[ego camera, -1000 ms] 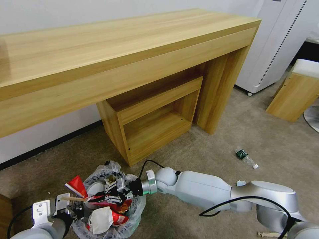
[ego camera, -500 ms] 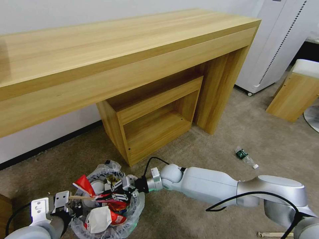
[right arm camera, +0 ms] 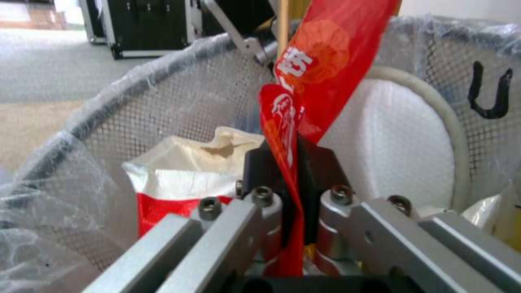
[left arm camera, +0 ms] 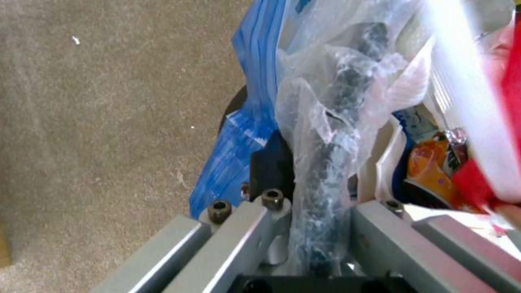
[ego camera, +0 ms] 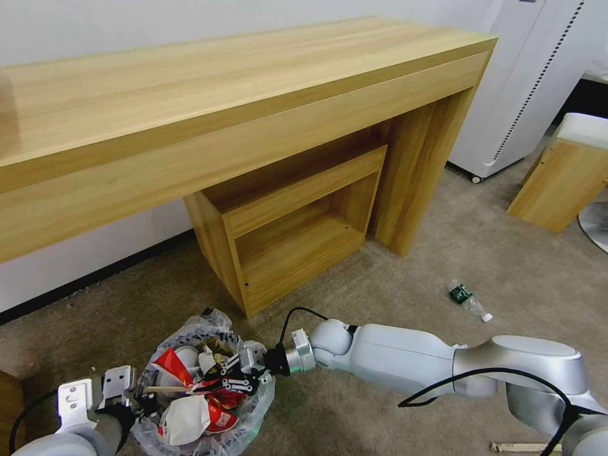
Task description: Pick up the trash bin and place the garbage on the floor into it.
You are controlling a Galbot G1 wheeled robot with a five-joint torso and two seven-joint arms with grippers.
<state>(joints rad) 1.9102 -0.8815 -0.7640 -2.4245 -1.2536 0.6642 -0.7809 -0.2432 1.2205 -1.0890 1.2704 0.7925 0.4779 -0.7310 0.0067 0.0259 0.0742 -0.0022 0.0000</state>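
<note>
Open carpet (ego camera: 481, 253) rightward; wooden desk (ego camera: 240, 114) and shelf (ego camera: 291, 228) blocking ahead.

The red wrapper (right arm camera: 320, 69) pinched in the right claw (right arm camera: 290, 171) carries white printed characters and a round orange emblem — too partial to read — and the only other legible lettering is a black "U" on the bin.

Office-like room: wooden desk (ego camera: 240, 82), carpet (ego camera: 392, 285).

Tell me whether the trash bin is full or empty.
Nearly full: the trash bin holds wrappers, paper and a slipper heaped to its rim.
</note>
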